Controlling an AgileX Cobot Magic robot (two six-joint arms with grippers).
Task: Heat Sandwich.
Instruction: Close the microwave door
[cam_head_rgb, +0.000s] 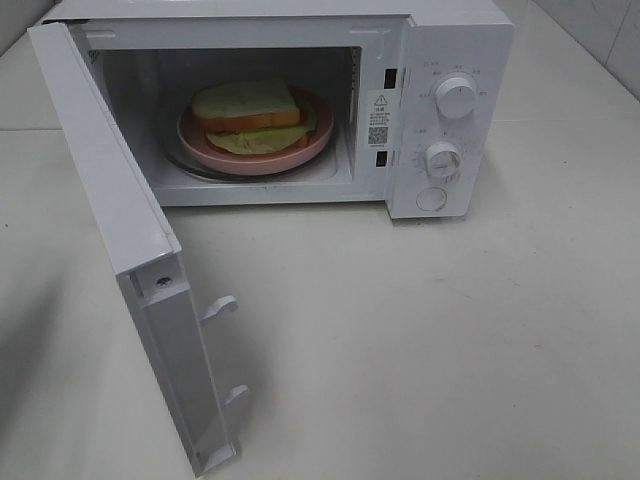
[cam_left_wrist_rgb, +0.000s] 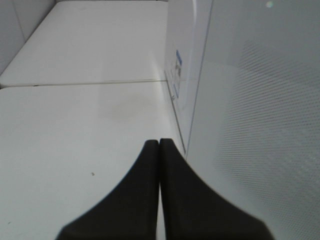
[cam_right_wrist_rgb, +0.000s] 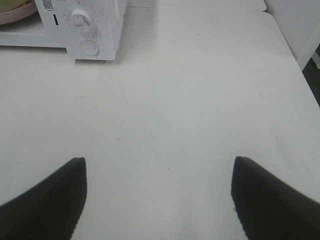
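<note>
The sandwich (cam_head_rgb: 247, 105), white bread with tan crust and green lettuce, lies on a round pink plate (cam_head_rgb: 250, 162) inside the open white microwave (cam_head_rgb: 455, 40). Its door (cam_head_rgb: 110, 200) is swung wide to the left. Neither gripper shows in the exterior high view. In the left wrist view my left gripper (cam_left_wrist_rgb: 159, 145) is shut with nothing in it, low over the table, close beside the door's meshed outer face (cam_left_wrist_rgb: 260, 125). My right gripper (cam_right_wrist_rgb: 159, 160) is open and empty over bare table, well in front of the microwave's control panel (cam_right_wrist_rgb: 82, 20). The plate's rim (cam_right_wrist_rgb: 15, 14) peeks in there.
The control panel carries two round knobs (cam_head_rgb: 456, 97) (cam_head_rgb: 442, 158) and a round button (cam_head_rgb: 431, 198). Two latch hooks (cam_head_rgb: 220, 308) stick out from the door's edge. The white table (cam_head_rgb: 450, 350) spreads in front and to the right; a wall (cam_right_wrist_rgb: 295, 25) borders it far right.
</note>
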